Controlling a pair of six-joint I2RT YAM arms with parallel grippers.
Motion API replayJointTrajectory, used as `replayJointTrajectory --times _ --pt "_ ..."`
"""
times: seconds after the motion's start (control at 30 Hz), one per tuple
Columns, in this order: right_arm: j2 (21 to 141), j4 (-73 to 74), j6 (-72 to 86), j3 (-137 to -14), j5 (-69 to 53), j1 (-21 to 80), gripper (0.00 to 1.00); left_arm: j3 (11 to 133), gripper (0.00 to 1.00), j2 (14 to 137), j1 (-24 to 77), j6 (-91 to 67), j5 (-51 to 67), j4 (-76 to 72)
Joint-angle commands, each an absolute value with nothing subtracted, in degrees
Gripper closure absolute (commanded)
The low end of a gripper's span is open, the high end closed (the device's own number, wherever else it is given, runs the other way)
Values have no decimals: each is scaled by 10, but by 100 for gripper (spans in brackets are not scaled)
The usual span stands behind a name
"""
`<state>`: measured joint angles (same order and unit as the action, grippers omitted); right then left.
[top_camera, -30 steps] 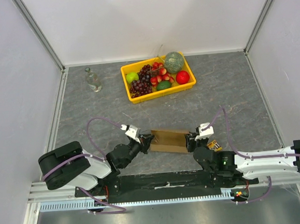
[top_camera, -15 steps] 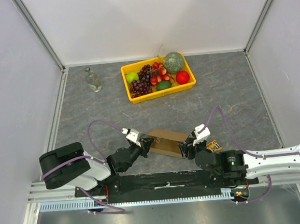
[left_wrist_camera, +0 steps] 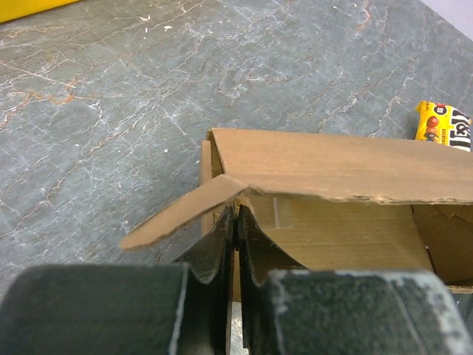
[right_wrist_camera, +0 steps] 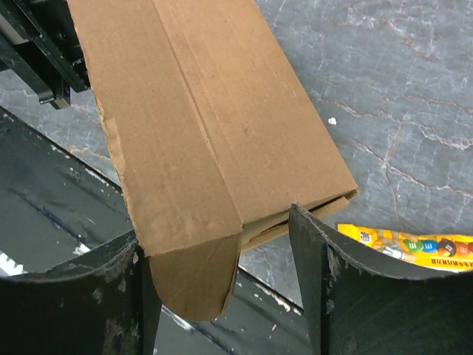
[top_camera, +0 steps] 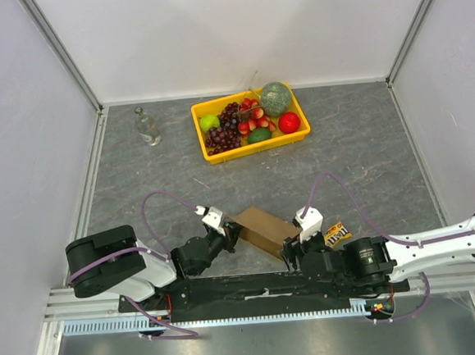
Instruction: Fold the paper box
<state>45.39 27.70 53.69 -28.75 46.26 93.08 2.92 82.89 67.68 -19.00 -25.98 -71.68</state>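
Brown cardboard is taking shape as a carton: the paper box (top_camera: 262, 229) is lying on the grey table (top_camera: 366, 143) near its front edge, between the two arms and well apart from the yellow fruit tray (top_camera: 252, 149) at the back. The left gripper (left_wrist_camera: 236, 231) is pinching a thin edge of cardboard at the box's left end, its fingers nearly together. The right gripper (right_wrist_camera: 222, 240) is standing wide, its fingers flanking the box's right end and not clamping it, with a gap showing on one side. A yellow candy packet (right_wrist_camera: 399, 248) is lying just beside that end. Judging by these views, the body is not looking done, since the long lid is still partly open along the front. The ends are looking unfinished: a loose flap (left_wrist_camera: 177, 218) is sticking out sideways at the left, the left wrist view is looking straight into the open inside, and a rounded tab (right_wrist_camera: 196, 277) is hanging free at the right. What is remaining, it seems, is closing the long lid and tucking in its front flap and side tabs.
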Motion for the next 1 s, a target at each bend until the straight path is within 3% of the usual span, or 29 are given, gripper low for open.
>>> replayJointTrajectory --times 0.0,0.43,0.6,0.7,0.97 --pt "462 366 613 -346 445 943 30 12 91 830 686 -195 -282 -730" --pt "399 445 571 -453 321 955 30 10 92 827 686 -193 -295 -725" --pt "327 381 555 -417 437 955 33 10 89 815 691 -194 -295 -713" --pt "316 316 530 -380 492 955 42 12 82 795 694 -197 -293 -687" --pt "440 257 523 -391 564 954 54 20 72 697 704 -192 -288 -580"
